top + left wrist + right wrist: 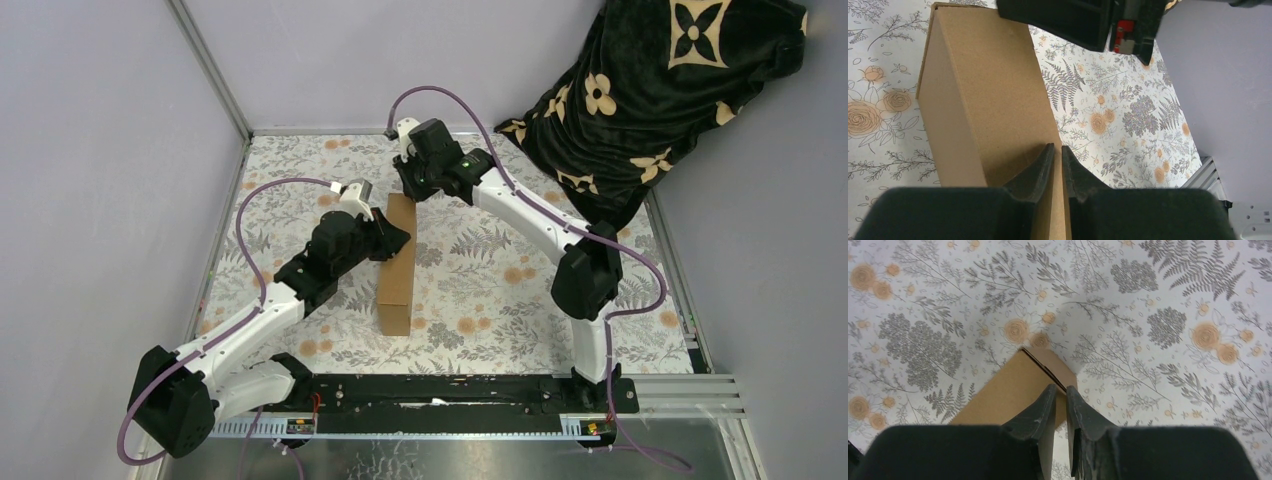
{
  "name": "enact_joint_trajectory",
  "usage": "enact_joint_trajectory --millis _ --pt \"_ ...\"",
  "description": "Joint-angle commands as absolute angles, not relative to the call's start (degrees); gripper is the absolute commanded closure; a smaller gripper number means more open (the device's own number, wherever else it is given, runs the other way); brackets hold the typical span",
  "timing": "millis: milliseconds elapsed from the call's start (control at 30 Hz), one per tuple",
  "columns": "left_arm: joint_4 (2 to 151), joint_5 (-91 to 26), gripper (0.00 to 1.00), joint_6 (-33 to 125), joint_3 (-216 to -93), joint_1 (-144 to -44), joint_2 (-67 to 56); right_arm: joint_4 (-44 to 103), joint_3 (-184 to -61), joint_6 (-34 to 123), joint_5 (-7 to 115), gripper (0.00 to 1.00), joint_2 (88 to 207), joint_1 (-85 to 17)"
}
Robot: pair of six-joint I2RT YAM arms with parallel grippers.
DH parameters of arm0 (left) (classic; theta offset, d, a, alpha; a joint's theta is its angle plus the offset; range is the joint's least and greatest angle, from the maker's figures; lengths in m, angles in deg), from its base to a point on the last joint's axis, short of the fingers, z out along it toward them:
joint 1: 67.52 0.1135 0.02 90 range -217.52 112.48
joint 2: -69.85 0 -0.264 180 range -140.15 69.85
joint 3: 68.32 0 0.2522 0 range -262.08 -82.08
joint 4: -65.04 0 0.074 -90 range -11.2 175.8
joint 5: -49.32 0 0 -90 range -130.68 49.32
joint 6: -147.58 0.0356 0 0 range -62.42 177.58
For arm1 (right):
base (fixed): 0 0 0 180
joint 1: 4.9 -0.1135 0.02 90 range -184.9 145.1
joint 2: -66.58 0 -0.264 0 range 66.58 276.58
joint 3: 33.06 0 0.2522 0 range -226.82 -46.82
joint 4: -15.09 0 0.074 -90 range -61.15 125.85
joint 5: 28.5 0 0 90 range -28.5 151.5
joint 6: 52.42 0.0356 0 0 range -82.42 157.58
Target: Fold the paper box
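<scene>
Nearest the overhead camera runs the black base rail (450, 385), and beyond it the paper box (397, 268) lies as a long, narrow closed block on the floral tablecloth (500, 290), with the left gripper (392, 240) beside its left flank and the right gripper (411, 190) at its far end. Left wrist view: the fingers (1040, 167) sit pressed almost together at the box's upper edge, gripping nothing visible, so a sideways shove could topple the narrow block. Right wrist view: the fingers (1040, 412) likewise nearly touch above the box's end corner, where a seam gapes slightly; off-centre pressure might spring that flap open.
</scene>
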State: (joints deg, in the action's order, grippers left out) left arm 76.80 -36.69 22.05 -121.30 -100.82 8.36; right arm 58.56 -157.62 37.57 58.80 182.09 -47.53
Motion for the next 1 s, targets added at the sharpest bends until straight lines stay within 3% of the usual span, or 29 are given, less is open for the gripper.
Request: enact_joint_trajectory --millis 0,400,967 --pt "93.51 -38.22 0.82 23.52 -116.52 -100.48 5.51 58.49 -155.23 36.2 62.2 0.8 176.29 -46.82" --pt "93.59 -38.11 0.82 23.4 -116.63 -100.48 5.49 58.49 -155.24 34.4 59.24 0.79 176.56 -46.84" --pt "90.45 -37.99 0.8 23.19 -116.23 -98.38 3.36 56.25 -139.89 34.88 60.13 0.8 175.96 -47.56"
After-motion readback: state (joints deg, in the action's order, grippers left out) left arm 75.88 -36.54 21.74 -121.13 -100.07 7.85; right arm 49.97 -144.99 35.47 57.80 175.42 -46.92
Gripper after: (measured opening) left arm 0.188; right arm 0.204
